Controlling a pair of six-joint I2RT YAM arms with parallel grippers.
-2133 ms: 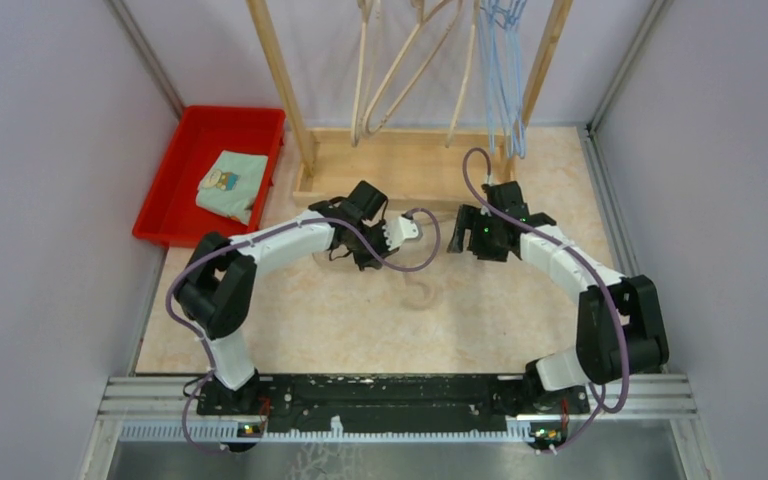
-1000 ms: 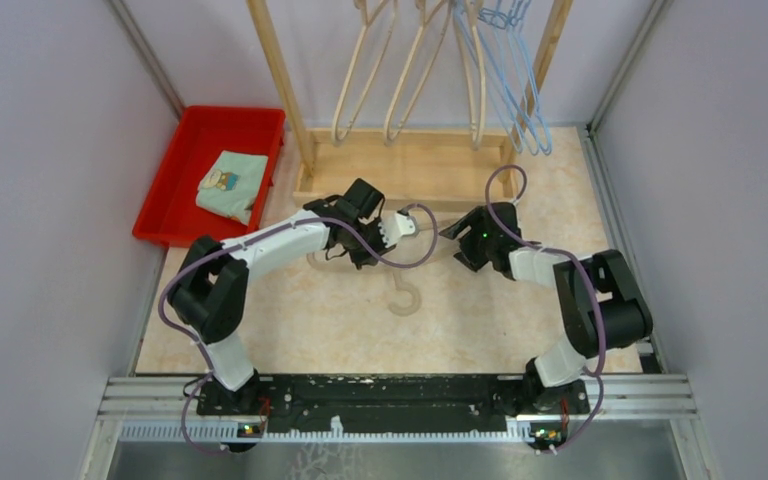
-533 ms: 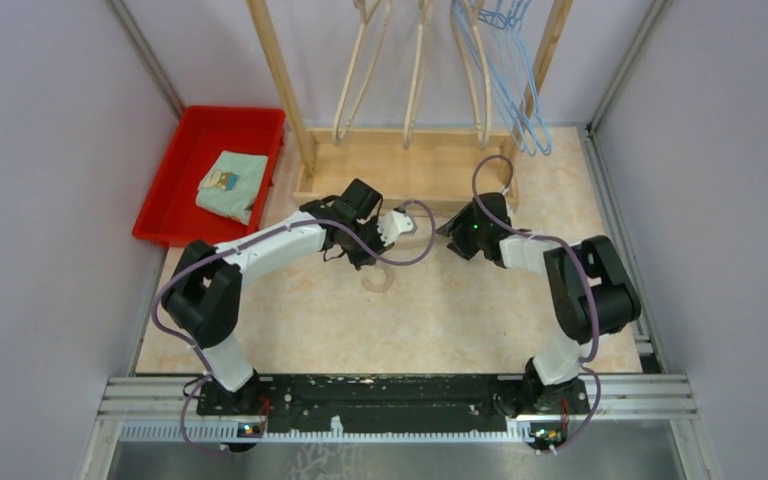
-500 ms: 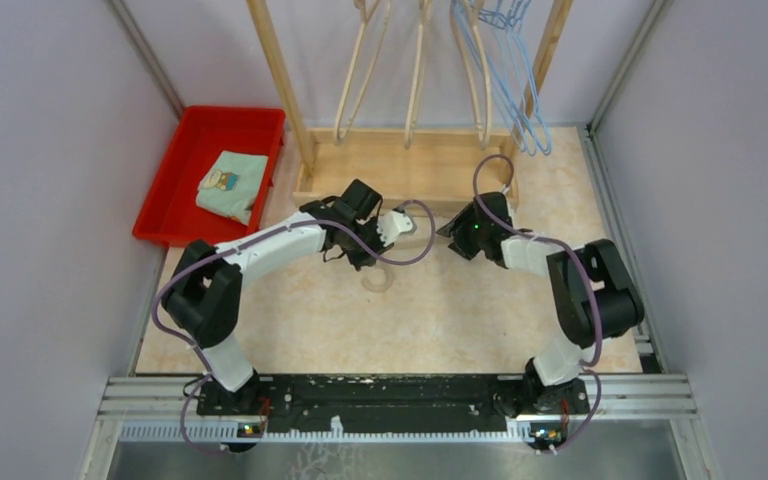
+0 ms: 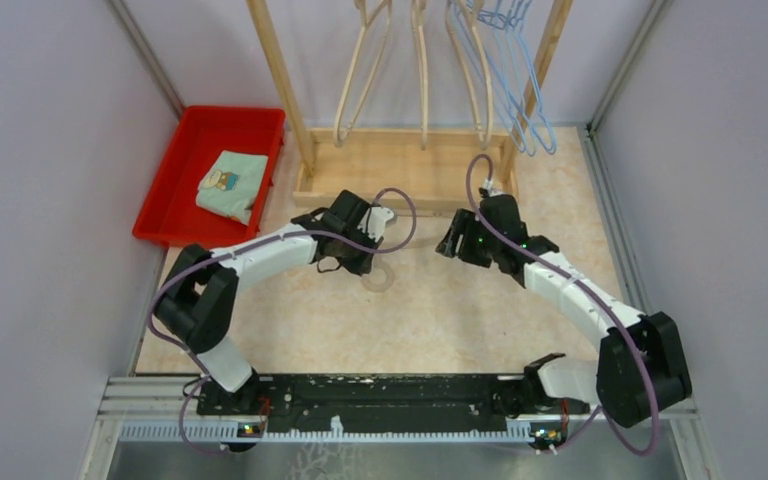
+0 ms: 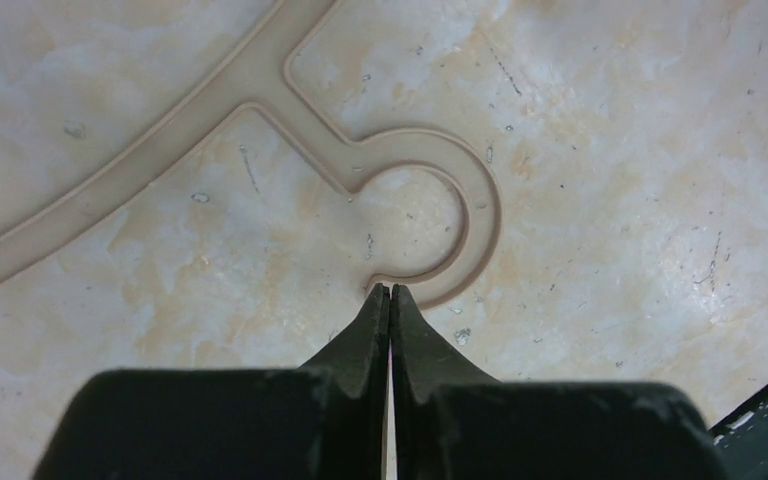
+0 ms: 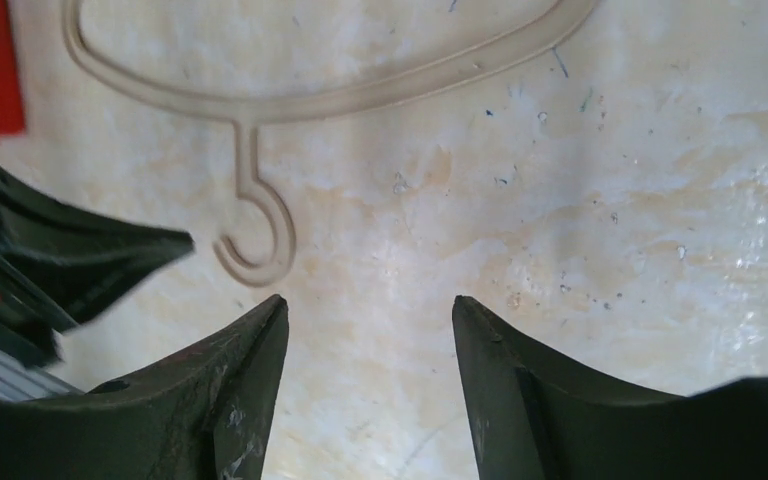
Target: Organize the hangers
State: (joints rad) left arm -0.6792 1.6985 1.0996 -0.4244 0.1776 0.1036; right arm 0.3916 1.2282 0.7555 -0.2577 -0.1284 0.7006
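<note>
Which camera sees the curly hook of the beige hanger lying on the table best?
The left wrist view: the hook fills it, close and sharp. The right wrist view shows it smaller; in the top view it is tiny and faint.

Rack base (image 5: 400, 175) blocks just beyond left tool (image 6: 390, 292).

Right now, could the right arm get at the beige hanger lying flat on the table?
Probably yes: the right gripper is open and the hanger lies just ahead, though the left gripper, shut at its hook, may crowd it.
</note>
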